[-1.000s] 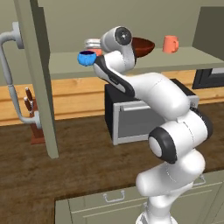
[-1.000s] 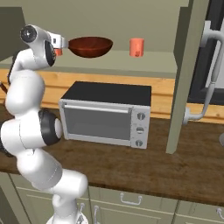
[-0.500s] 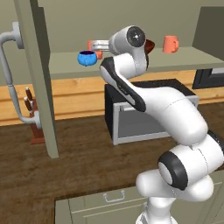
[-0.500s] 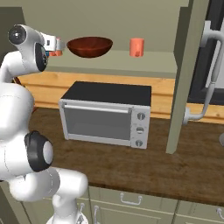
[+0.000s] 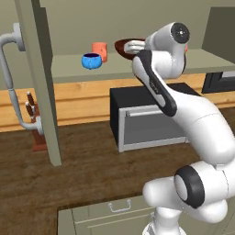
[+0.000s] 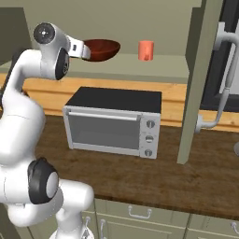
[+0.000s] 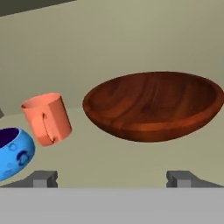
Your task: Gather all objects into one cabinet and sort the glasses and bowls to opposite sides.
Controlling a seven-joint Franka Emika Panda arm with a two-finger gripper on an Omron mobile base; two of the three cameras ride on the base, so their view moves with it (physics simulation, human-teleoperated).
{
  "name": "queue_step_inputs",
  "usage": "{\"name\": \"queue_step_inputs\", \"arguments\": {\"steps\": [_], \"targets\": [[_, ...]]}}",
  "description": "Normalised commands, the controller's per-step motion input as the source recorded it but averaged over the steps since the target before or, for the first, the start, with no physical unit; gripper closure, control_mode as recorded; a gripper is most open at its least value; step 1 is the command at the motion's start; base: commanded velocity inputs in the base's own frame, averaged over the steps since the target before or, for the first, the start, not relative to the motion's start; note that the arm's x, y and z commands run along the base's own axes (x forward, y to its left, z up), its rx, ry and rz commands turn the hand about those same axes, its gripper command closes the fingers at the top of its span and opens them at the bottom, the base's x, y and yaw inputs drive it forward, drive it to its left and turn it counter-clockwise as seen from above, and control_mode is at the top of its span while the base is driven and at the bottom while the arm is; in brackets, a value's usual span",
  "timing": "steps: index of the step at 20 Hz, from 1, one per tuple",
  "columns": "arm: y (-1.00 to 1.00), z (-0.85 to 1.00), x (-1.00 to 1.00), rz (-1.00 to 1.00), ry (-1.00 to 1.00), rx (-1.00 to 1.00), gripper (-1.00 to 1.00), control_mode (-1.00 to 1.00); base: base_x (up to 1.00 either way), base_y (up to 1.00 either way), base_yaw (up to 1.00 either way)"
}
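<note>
- Blue bowl [image 7: 11, 151]: glossy, cut off at hand view's left edge.
- Mug [image 7: 46, 118]: salmon, handled, centre-left.
- Brown bowl [image 7: 153, 105]: wide, wood-grained, centre-right on the shelf [image 7: 109, 162].
- Gripper [image 7: 113, 178]: fingertips wide apart, empty.

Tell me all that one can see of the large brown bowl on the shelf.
The large brown bowl is wide, shallow and round, a dark reddish brown with wood-like grain and a slight gloss. It looks empty and stands upright on the pale cabinet shelf. In the hand view the mug with a side handle stands apart to its left, the small blue bowl beyond. The open gripper faces it without touching.
</note>
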Motion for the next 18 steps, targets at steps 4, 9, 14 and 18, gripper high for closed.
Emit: {"name": "queue_step_inputs", "arguments": {"steps": [4,9,14,18], "targets": [[-1.00,0.00,0.04,-0.01,0.00,0.13,-1.00,-1.00,0.00,0.00,0.00],[-0.93,-0.03,0.12,0.00,0.00,0.04,-1.00,-1.00,0.00,0.00,0.00],[-0.62,-0.06,0.03,0.00,0.00,0.00,-1.00,-1.00,0.00,0.00,0.00],[-0.08,-0.01,0.01,0.00,0.00,0.00,-1.00,-1.00,0.00,0.00,0.00]]}}
